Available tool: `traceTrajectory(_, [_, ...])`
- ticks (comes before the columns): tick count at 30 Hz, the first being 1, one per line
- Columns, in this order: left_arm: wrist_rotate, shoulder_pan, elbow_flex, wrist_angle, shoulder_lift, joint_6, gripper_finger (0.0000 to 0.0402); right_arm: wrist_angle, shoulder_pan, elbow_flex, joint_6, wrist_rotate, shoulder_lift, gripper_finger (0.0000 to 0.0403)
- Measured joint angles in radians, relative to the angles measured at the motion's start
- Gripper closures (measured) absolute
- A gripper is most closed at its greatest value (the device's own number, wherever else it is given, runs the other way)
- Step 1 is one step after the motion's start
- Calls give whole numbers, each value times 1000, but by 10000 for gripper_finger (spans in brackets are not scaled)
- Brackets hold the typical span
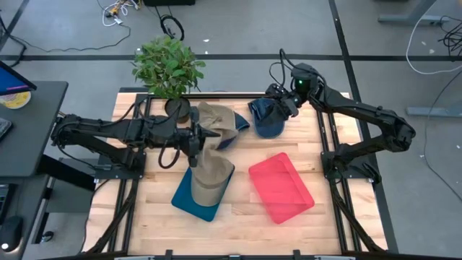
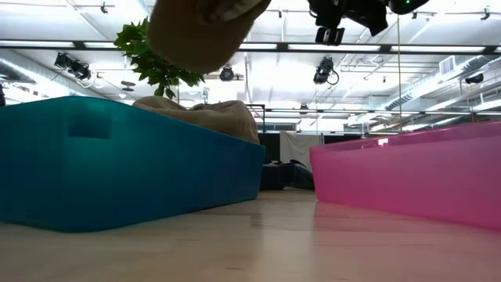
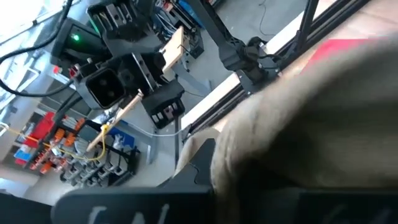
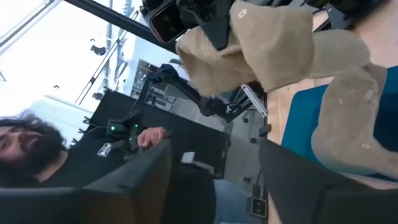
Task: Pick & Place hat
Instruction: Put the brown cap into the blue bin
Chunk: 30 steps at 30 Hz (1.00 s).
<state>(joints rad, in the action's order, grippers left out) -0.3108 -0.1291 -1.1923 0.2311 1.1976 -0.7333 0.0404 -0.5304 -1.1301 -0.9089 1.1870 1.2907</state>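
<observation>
Nearest on the wooden counter sit a blue bin with a tan hat resting in it, and a pink bin just beside it. Above the blue bin, the left gripper has its jaws clamped on another tan hat, held up in the air. Farther back, the right gripper hangs over a dark blue hat, jaws spread apart, nothing in them. A potted plant stands at the far edge.
</observation>
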Motion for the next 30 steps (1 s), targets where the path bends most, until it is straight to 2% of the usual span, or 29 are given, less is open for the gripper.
traceTrajectory(3, [1,0,1,2,-9,20,388,5,-17,0,0,26,0,96])
traceTrajectory(6, [17,0,-19,25,-17,69,388,11,-30,0,6,41,0,69])
traceTrajectory(13, [32,1,-201,315,-23,242,388,32,-61,0,57,64,0,58])
traceTrajectory(16, [103,1,-285,417,-23,302,388,39,-74,0,95,63,0,64])
traceTrajectory(20, [248,1,-372,496,-23,312,388,46,-87,0,137,51,-1,73])
traceTrajectory(25, [424,2,-425,557,-20,402,388,105,-89,0,227,22,-1,80])
traceTrajectory(30, [484,-1,-421,658,-16,536,388,221,-88,0,336,-6,-1,81])
